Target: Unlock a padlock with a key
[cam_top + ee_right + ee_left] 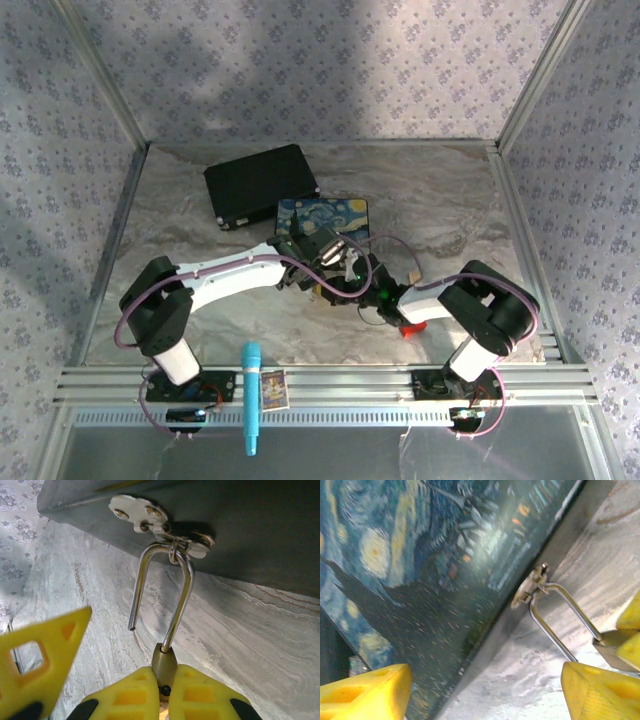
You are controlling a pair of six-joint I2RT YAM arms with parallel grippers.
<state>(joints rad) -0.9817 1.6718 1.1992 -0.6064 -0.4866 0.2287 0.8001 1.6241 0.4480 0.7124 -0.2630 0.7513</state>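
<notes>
The padlock [164, 666] has its brass body pinched between my right gripper [164, 690], which is shut on it. Its silver shackle [182, 597] stands open: one leg hangs free, and the bend is hooked through the ring of the hasp [150, 517] on the painted box [240, 525]. My left gripper [485, 690] is open with nothing between its fingers [365, 692], hovering over the box edge beside the shackle [560, 625]. One left finger [45, 655] shows left of the padlock. The key is hidden. From above, both grippers [335, 268] meet at the front of the box [322, 215].
A black case [260, 183] lies behind the painted box. A tan wooden block [413, 275] and a red block [408, 328] sit near the right arm. A blue pen-like stick [250, 395] and a small card [274, 388] lie on the front rail.
</notes>
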